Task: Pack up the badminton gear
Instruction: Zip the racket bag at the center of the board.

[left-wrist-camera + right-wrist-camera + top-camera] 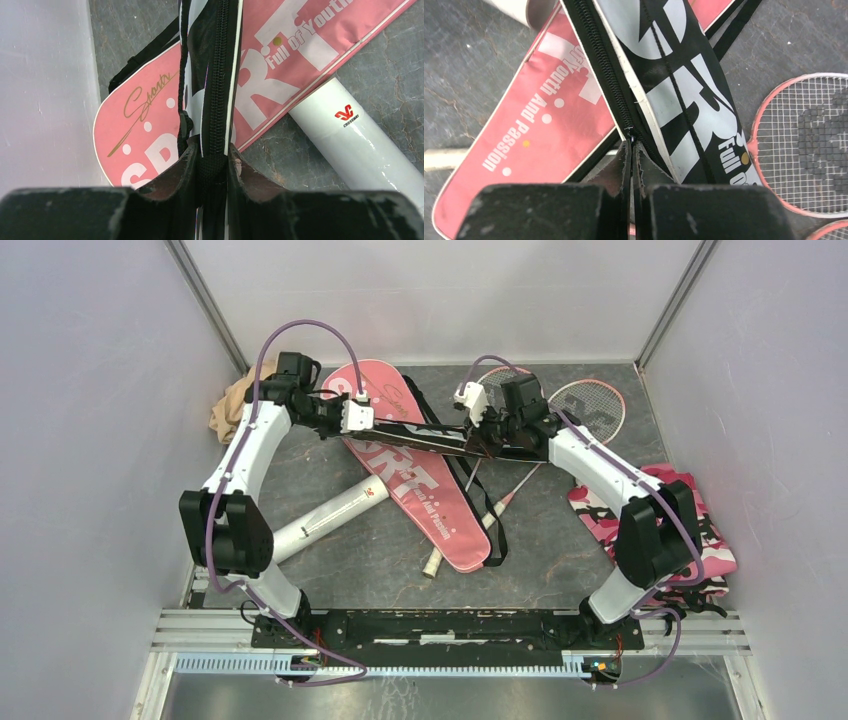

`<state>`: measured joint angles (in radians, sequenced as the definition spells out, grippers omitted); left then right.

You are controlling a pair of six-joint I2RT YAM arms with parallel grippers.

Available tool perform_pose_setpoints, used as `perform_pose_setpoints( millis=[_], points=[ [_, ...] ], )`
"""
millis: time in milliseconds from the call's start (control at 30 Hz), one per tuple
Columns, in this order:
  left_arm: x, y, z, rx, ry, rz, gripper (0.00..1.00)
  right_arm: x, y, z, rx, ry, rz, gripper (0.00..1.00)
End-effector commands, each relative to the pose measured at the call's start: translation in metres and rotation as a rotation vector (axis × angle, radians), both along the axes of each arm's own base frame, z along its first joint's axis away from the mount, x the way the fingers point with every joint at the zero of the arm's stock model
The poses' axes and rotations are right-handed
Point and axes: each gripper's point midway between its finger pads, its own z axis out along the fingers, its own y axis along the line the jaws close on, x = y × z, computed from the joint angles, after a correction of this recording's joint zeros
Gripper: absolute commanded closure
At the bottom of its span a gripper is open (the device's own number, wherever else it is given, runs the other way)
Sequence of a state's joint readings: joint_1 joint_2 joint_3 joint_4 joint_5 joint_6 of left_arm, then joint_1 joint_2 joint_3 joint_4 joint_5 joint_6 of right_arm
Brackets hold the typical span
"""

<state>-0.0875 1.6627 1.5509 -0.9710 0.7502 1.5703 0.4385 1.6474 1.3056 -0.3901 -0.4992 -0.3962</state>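
Overhead, the black bag (440,438) hangs toward twelve o'clock above the pink bag (420,490). The wrist views show the left gripper (212,160) and right gripper (631,150) each pinched tight on its zipper edge; rackets (590,405) lie at two o'clock.

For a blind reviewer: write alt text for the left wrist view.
The left gripper pinches the zippered edge of a black racket bag, which runs edge-on away from the camera. Below it a pink bag lettered SPORT lies on the dark grey table, with a white tube reaching its right edge.
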Motion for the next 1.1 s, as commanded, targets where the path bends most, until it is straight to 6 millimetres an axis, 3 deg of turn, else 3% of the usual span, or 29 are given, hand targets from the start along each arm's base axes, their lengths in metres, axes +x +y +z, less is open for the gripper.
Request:
perform_pose_setpoints(
  millis=[0,733,1067],
  points=[
    [0.007,0.005,0.013,0.038,-0.089,-0.012,0.98,-0.001,-0.016,0.022,-0.076,-0.133,0.098,1.00],
    [0.023,0.016,0.027,0.037,-0.154,0.031,0.98,-0.016,-0.076,-0.001,-0.280,-0.160,0.156,1.00],
    [0.035,0.022,0.028,0.042,-0.174,0.062,0.98,-0.017,-0.141,-0.021,-0.330,-0.077,0.044,1.00]
  ],
)
